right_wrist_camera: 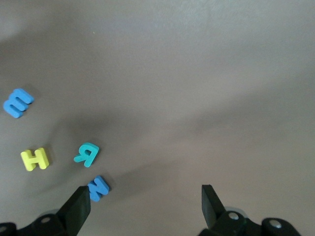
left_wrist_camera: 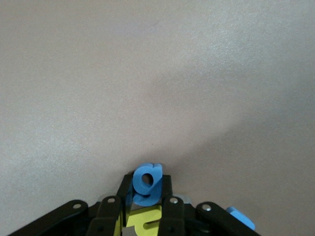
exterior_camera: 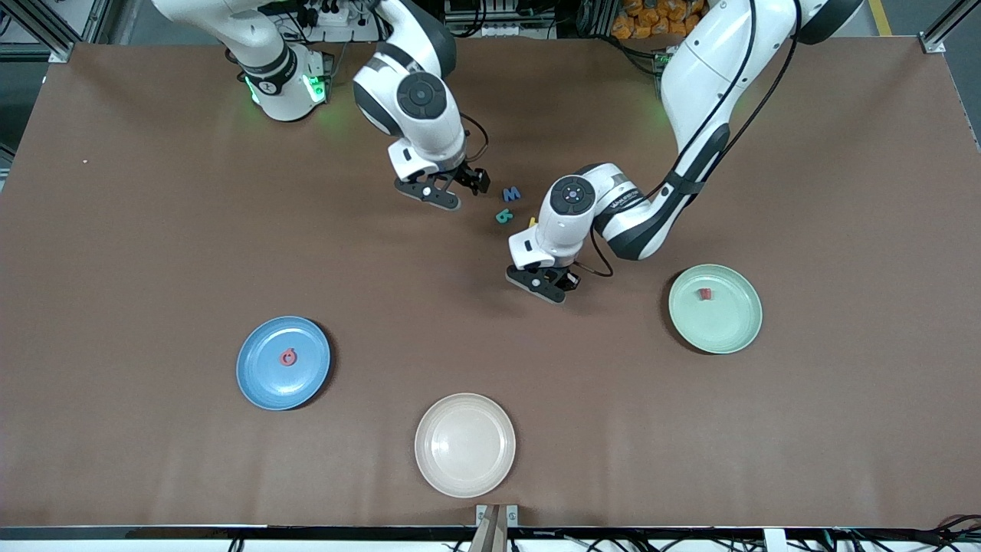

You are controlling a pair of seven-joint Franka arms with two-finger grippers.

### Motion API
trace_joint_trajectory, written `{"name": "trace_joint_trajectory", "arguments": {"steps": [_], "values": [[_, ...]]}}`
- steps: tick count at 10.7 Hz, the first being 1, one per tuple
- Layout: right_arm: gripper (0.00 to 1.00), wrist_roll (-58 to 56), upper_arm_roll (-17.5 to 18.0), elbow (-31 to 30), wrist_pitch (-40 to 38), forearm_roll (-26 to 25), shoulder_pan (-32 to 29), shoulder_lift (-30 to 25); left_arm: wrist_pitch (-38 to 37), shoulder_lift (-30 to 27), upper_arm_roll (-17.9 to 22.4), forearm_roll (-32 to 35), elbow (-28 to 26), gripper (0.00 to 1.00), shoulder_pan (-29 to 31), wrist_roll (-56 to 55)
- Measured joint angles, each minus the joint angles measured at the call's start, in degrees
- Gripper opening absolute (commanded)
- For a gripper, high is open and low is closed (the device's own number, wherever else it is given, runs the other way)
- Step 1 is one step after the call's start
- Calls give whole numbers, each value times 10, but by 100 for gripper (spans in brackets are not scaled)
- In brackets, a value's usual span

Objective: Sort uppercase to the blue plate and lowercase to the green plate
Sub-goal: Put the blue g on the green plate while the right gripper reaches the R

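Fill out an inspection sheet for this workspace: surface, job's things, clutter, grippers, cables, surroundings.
Surface: brown table, bare apart from the plates and letters.
Job's things: blue plate holds a red letter; green plate holds a small red letter. Loose letters lie mid-table: blue letter, teal letter, yellow H.
Clutter: cream plate, nothing on it.
Grippers: left gripper low at the table, its fingers around a blue rounded letter; right gripper open beside the loose letters, holding nothing.
Cables: black cable runs along the left arm.
Surroundings: metal frame posts at the table's corners.
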Motion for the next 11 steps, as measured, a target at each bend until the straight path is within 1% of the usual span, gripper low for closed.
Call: {"name": "trace_joint_trajectory", "arguments": {"steps": [3, 4, 5, 7, 9, 11], "values": [[96, 48, -27, 0, 34, -3, 36, 22, 0, 0, 0, 0, 0, 0, 1, 6], [95, 66, -37, 0, 40, -4, 47, 25, -3, -1, 1, 0, 1, 0, 8, 14], [94, 89, -44, 0, 49, -4, 53, 28, -23, -4, 4, 0, 4, 0, 24, 32], [92, 132, -60, 1, 71, -4, 69, 31, -88, -22, 6, 0, 13, 0, 65, 78], [90, 172, -87, 1, 103, -4, 104, 42, -164, -54, 5, 0, 24, 0, 104, 152], [87, 194, -95, 3, 125, -5, 121, 60, -229, -87, 5, 0, 38, 0, 140, 232]]}}
